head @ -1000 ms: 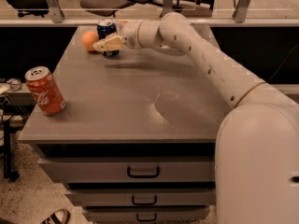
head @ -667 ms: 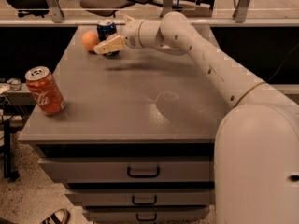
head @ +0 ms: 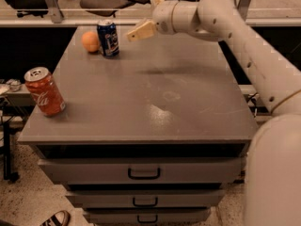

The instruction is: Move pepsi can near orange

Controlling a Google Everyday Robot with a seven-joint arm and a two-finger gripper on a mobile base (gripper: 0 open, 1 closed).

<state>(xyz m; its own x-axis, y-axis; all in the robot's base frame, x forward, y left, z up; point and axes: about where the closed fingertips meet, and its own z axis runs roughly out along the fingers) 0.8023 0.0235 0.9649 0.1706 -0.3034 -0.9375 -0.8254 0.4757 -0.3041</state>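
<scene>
Hovering above the desk's back edge, our gripper has its jaws released and empty, near the pepsi can on its right. We see the can upright just beside the orange, so we'd call it done. Risk: a sloppy swing left would topple it. The Coke can sits well apart, and nothing blocks us.

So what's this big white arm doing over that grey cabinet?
A robot arm is working with a pepsi can. The can stands upright at the far left of the cabinet, right beside an orange. The gripper hangs just right of it, not holding it. A red Coca-Cola can stands apart near the front.
</scene>
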